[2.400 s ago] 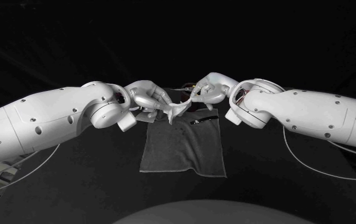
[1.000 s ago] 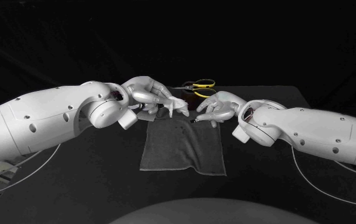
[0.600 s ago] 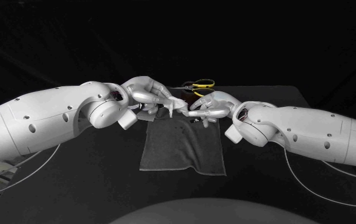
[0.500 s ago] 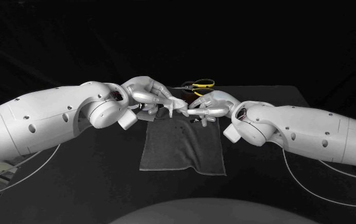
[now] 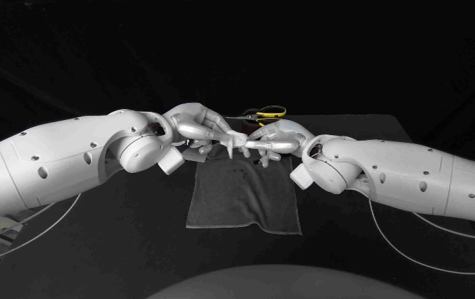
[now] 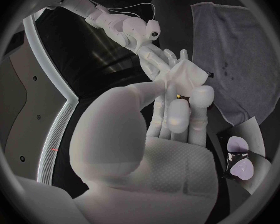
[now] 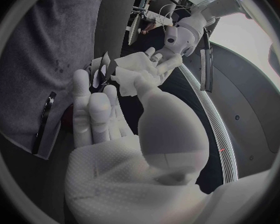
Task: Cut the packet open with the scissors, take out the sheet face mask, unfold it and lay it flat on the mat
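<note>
My left hand [image 5: 203, 129] and right hand [image 5: 272, 138] meet fingertip to fingertip above the far end of the grey mat [image 5: 242, 196]. Between them is the folded white sheet face mask [image 6: 189, 74], which is crumpled. In the left wrist view my left hand [image 6: 171, 114] pinches it, with the right hand [image 6: 157, 59] reaching in from beyond. The right wrist view shows my right hand [image 7: 109, 114] with its thumb on the mask [image 7: 132, 67] and the left hand [image 7: 164, 59] on its other side. The yellow-handled scissors [image 5: 265, 113] rest on a dark round holder behind the hands.
A thin dark strip [image 7: 45, 118] lies on the mat [image 7: 40, 59] near its far right corner. A few dark spots mark the mat [image 6: 239, 50] beneath the hands. Both white arms flank the mat on the black table.
My right hand has moved a little at about the same height and opened slightly. The left hand has stayed nearly still.
</note>
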Tool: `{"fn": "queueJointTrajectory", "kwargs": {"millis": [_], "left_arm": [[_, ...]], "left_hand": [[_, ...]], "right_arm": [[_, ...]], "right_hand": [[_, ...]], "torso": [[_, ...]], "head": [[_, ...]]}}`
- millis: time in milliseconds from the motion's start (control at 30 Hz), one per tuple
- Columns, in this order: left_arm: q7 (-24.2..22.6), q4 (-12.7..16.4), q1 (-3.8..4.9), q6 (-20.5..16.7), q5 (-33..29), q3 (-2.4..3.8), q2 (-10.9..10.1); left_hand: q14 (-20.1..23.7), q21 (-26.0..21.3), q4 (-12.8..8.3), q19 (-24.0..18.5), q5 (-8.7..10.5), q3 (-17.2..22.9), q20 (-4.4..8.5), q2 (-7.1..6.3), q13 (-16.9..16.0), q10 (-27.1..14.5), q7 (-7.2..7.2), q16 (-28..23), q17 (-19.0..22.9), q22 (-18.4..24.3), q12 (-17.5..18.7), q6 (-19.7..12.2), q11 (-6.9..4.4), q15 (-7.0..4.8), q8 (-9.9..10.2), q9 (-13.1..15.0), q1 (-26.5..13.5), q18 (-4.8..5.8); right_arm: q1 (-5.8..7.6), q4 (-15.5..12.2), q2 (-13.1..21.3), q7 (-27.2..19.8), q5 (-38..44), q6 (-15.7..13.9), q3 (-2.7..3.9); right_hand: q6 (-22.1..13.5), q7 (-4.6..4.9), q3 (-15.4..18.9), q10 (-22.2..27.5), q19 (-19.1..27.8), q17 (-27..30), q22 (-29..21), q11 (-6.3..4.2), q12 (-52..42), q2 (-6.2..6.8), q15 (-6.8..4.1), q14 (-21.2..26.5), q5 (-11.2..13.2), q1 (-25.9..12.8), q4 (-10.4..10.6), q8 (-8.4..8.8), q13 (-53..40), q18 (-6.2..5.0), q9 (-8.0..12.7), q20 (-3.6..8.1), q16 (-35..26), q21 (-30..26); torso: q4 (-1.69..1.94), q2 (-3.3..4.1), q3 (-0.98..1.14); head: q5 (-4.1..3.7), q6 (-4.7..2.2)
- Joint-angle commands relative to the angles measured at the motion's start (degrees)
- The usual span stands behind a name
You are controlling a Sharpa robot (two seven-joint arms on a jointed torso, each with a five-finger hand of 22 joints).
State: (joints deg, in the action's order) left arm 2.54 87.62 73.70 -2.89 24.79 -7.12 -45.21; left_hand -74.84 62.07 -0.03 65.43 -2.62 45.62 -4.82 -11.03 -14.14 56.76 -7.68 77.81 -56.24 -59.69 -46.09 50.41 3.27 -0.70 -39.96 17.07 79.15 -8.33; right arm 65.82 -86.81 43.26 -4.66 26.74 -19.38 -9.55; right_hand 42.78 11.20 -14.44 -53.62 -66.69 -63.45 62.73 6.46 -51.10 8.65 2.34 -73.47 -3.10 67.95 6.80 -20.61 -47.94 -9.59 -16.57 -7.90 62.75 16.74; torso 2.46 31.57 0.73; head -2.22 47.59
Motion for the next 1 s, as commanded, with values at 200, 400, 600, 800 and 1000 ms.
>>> {"fn": "queueJointTrajectory", "kwargs": {"millis": [200,400,600,800,1000], "left_arm": [[-0.9,0.0,0.07,1.1,-0.3,0.03,0.0],[-0.9,-0.2,0.06,1.0,-0.3,0.03,0.0],[-0.9,-0.5,0.06,0.9,-0.5,0.03,0.0],[-0.8,-0.7,0.06,1.0,-0.6,0.03,0.0],[-0.7,-0.8,0.06,1.0,-0.6,0.03,0.0]], "left_hand": [[-0.3,0.4,0.1,0.3,-0.18,0.4,0.05,0.58,-0.1,0.2,0.02,0.0,0.1,-0.1,-0.2,0.3,-0.07,0.0,-0.4,0.1,-0.2,-0.02],[-0.3,0.4,0.1,0.3,-0.18,0.4,0.05,0.58,-0.1,0.2,0.02,0.0,0.1,-0.1,-0.2,0.3,-0.07,0.0,-0.4,0.1,-0.2,-0.02],[-0.3,0.4,0.1,0.4,-0.18,0.4,0.06,0.6,-0.1,0.2,0.02,0.0,0.1,-0.1,-0.2,0.3,-0.06,0.01,-0.4,0.1,-0.2,-0.01],[-0.3,0.4,0.1,0.4,-0.18,0.5,0.06,0.6,-0.1,0.2,0.01,-0.1,0.2,-0.1,-0.2,0.3,-0.06,0.01,-0.4,0.1,-0.3,-0.01],[-0.3,0.4,0.1,0.4,-0.18,0.5,0.06,0.6,-0.1,0.2,0.01,-0.1,0.2,-0.1,-0.2,0.3,-0.06,0.01,-0.4,0.1,-0.3,-0.01]], "right_arm": [[0.0,0.2,0.0,-0.8,-1.1,1.4,0.05],[0.0,0.1,0.1,-1.2,-0.2,1.4,0.05],[0.0,-0.1,0.3,-2.5,0.9,-0.1,0.05],[0.0,-0.4,0.3,-4.2,1.0,-0.5,0.05],[0.0,-0.7,0.4,-5.7,0.6,-0.9,0.06]], "right_hand": [[-0.1,-0.14,0.8,0.7,0.4,0.2,0.1,-0.04,-0.6,-0.96,-0.03,0.4,0.4,1.3,0.5,-0.43,0.3,-0.69,-0.1,-0.18,0.6,-0.3],[3.6,-1.32,0.4,0.1,0.1,-0.9,0.3,-1.04,-1.3,-3.01,-0.63,-0.9,0.4,6.3,-0.6,-3.17,1.3,-0.91,-1.1,0.4,2.9,-0.1],[9.2,-4.19,-1.8,-5.8,-1.5,-5.1,1.1,-3.54,-5.6,-5.22,-2.72,-5.2,0.3,10.1,-2.1,-7.46,-1.9,-0.99,-2.4,2.07,8.1,1.1],[12.5,-7.19,-4.5,-16.4,-6.4,-12.6,5.4,-6.2,-14.3,-6.34,-5.21,-10.9,0.3,11.2,-3.3,-10.49,-11.3,0.22,-2.9,4.06,15.7,11.2],[13.9,-8.32,-6.2,-22.5,-8.8,-17.0,8.4,-7.37,-20.2,-5.98,-6.31,-13.3,0.3,9.9,-3.0,-12.15,-18.4,1.09,-3.1,5.11,19.6,17.9]], "torso": [[-0.04,-0.04,0.02],[-0.03,-0.02,0.02],[-0.05,-0.03,0.03],[0.01,0.0,0.01],[0.0,-0.01,0.01]], "head": [[0.04,0.04],[0.04,-0.03],[-0.1,-0.16],[-0.08,-0.14],[0.02,-0.12]]}}
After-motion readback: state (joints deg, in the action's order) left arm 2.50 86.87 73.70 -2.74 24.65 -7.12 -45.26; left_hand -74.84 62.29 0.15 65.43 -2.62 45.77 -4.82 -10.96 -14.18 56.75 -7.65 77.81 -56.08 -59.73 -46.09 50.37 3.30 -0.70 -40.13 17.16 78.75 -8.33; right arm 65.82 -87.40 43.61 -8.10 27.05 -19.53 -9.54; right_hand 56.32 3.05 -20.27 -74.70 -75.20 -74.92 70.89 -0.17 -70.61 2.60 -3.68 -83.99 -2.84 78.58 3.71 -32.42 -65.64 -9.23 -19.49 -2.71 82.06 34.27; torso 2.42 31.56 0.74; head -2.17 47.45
